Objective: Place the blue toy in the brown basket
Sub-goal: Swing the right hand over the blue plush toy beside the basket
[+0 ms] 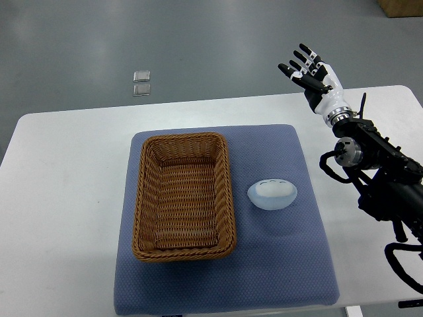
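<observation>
Nearest the camera: black right forearm (390,191) coming in from right edge, low and near. Right hand (310,71) at its far end, raised beyond far edge of tabletop (66,172), fingers spread and straight, holding nothing. Well apart from everything on the mat. Left arm not in view.

Outward from hand: blue toy (272,193), pale blue rounded lump, lying on blue-grey mat (291,264), right of basket, near and left of the hand. Untouched, not in basket. Small gap between toy and basket rim, not touching.

Brown basket (184,196), woven wicker, rectangular, upright on left half of mat. Nothing inside.

Mat centred on white tabletop. Far left on grey floor: two small clear squares (141,83), unrelated.

Progress, judged: nothing done yet. No grasp, no lift, no placement. All left to do: reach in toward near-left down to toy, close fingers on it, lift, carry short way left over rim, release into basket. Toy looks smooth and rounded, so could slip from finger grasp; short carry, rim of basket fairly low, little else in the way.
</observation>
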